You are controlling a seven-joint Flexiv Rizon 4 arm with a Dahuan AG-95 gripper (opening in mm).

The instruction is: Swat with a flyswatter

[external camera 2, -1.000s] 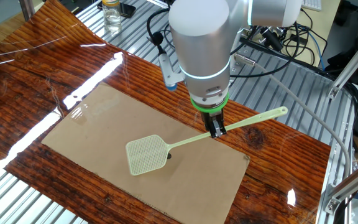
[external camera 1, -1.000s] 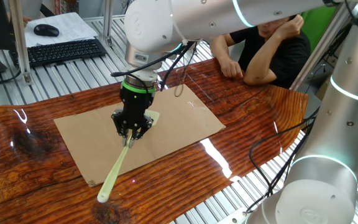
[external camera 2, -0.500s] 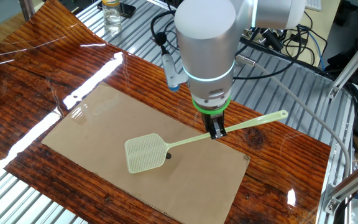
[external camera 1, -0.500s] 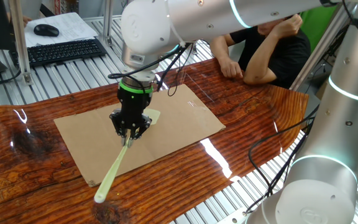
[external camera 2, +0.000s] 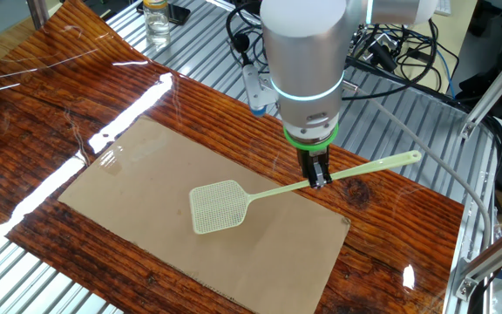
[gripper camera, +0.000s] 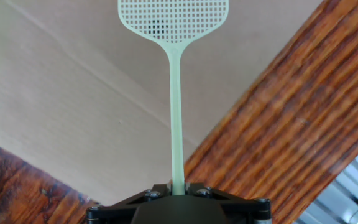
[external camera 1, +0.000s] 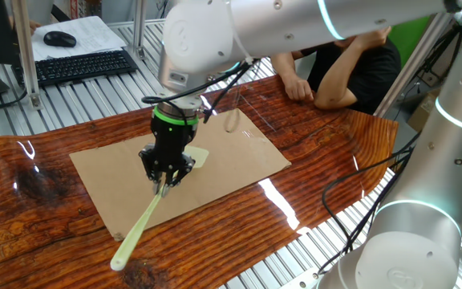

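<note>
The flyswatter [external camera 2: 260, 193] is pale yellow-green with a long thin handle and a squarish mesh head [external camera 2: 215, 207]. My gripper [external camera 2: 320, 179] is shut on the handle about midway and holds the swatter over the cardboard sheet [external camera 2: 146, 201]. In one fixed view the gripper [external camera 1: 164, 183] grips the handle [external camera 1: 139, 229], and the head [external camera 1: 198, 155] shows behind it. In the hand view the handle [gripper camera: 176, 118] runs up from the gripper [gripper camera: 177, 187] to the mesh head [gripper camera: 173, 18]. A dark speck shows through the mesh.
The cardboard lies on a wooden tabletop [external camera 1: 311, 136]. A person's arms [external camera 1: 327, 80] rest at the table's far edge. A keyboard [external camera 1: 79, 66] and mouse [external camera 1: 59, 38] sit beyond it. A jar [external camera 2: 156, 19] stands at a corner, and cables [external camera 2: 390, 70] lie behind the arm.
The gripper and swatter have shifted toward the handle end in both fixed views. The swatter head now sits further along the cardboard and the dark spot that was beside it now shows through the mesh.
</note>
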